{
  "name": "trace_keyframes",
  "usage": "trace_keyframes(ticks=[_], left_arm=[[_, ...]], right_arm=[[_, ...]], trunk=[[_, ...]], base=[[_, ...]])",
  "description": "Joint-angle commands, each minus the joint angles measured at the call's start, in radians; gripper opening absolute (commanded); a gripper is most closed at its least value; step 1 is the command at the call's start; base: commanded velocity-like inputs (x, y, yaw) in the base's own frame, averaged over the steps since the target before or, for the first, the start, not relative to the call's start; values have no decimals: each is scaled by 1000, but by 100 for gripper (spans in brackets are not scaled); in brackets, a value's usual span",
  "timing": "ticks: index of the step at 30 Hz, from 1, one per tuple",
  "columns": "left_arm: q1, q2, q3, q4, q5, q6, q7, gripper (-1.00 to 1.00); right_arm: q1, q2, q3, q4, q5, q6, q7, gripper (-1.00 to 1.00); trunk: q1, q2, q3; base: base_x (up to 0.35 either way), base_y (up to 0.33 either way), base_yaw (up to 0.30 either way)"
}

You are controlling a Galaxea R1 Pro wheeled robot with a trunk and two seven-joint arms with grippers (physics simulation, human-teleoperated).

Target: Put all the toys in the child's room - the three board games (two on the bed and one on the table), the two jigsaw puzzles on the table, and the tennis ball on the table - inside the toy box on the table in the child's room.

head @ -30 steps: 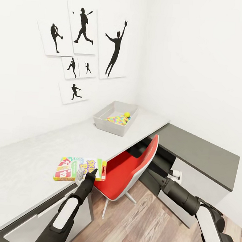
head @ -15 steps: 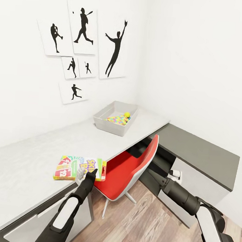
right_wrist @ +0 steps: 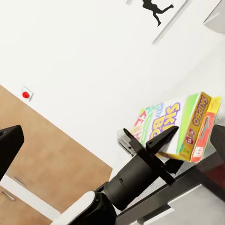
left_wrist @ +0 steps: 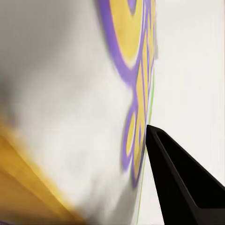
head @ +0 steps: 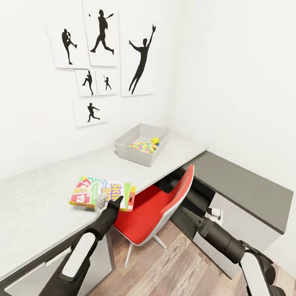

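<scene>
The left gripper is clamped on the white-green-red Skip-Bo carton, tilted just above the pale desk; the right gripper's fingers can't be made out.

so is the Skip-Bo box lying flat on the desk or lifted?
Lifted and tilted. The Skip-Bo box sits in the left gripper, which is clamped on its near edge; the right wrist view shows it angled above the desk.
</scene>
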Motion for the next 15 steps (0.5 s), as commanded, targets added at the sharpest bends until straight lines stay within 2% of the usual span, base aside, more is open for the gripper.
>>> trace_keyframes(ticks=[1, 6, 8, 11, 15], left_arm=[[0, 0, 1, -10, 10, 18, -2, -100], [3, 0, 1, -85, 10, 130, -2, -100], [4, 7, 1, -121, 10, 181, -2, -100], [4, 30, 1, -173, 10, 277, -2, -100], [4, 62, 6, -264, 10, 438, -2, -100]], right_arm=[[-1, 0, -1, 0, -3, 6, 1, 100], [-1, 0, -1, 0, -3, 6, 1, 100], [-1, 0, -1, 0, -3, 6, 1, 100], [-1, 0, -1, 0, -3, 6, 2, 100], [-1, 0, -1, -1, -3, 6, 2, 100]], trunk=[[0, -1, -1], [0, -1, -1], [0, -1, -1], [0, -1, -1], [0, -1, -1]], base=[[0, 0, 0], [0, 0, 0], [0, 0, 0], [0, 0, 0], [0, 0, 0]])
